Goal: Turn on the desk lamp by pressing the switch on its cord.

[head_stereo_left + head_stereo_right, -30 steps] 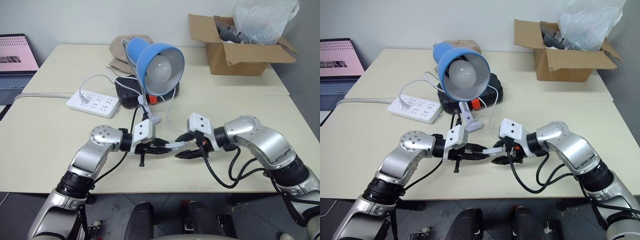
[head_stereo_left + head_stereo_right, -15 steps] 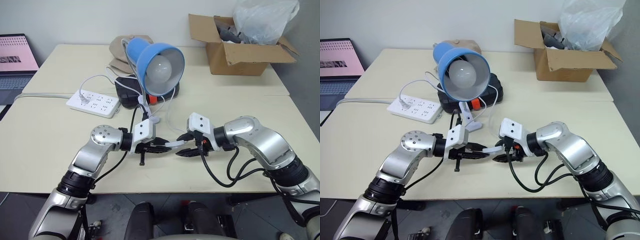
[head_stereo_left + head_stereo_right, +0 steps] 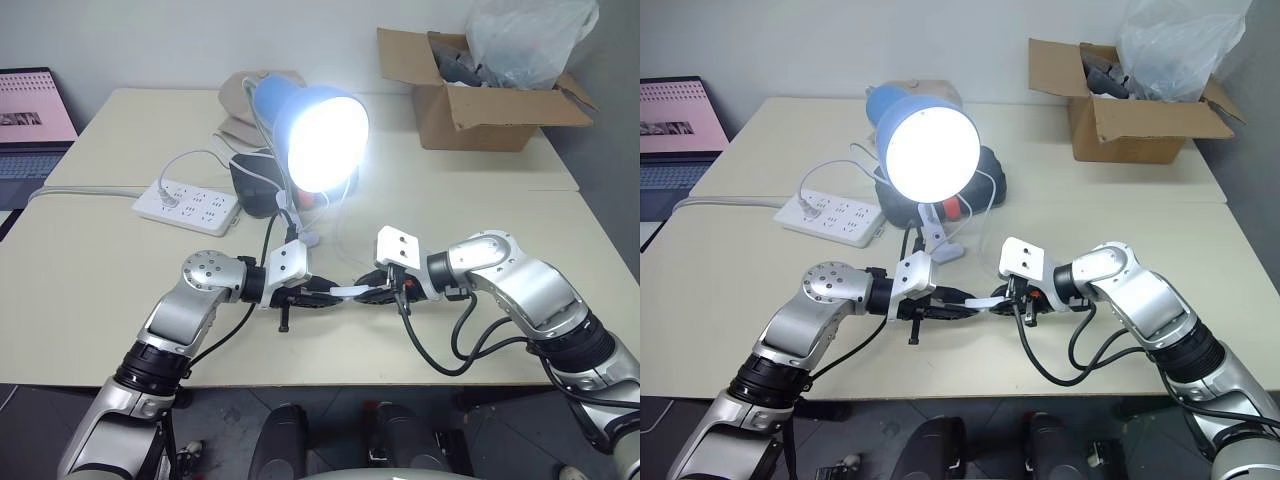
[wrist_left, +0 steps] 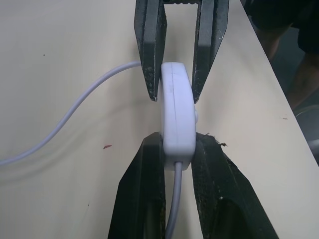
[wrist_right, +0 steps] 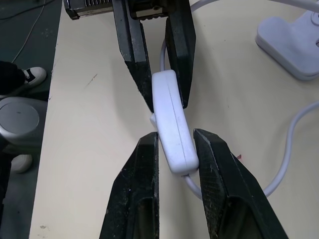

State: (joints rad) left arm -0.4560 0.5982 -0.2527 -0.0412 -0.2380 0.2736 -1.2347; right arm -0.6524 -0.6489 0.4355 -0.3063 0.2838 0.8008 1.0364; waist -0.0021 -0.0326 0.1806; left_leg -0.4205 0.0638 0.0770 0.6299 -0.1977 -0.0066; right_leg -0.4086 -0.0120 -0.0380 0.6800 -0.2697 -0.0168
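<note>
the cardboard box (image 3: pixel 480 100) at the table's far right holds a clear plastic bag (image 3: pixel 530 35). bare table (image 3: pixel 90 290) lies by the near edge. there the left gripper (image 4: pixel 177 144) and right gripper (image 5: pixel 172 144) both clamp the switch (image 3: pixel 348 291) from opposite ends; the desk lamp (image 3: pixel 318 135) behind glows.

White power strip (image 3: pixel 187 206), open cardboard box (image 3: pixel 478 100), laptop (image 3: pixel 30 125), possibly a black case (image 3: pixel 990 183)
</note>
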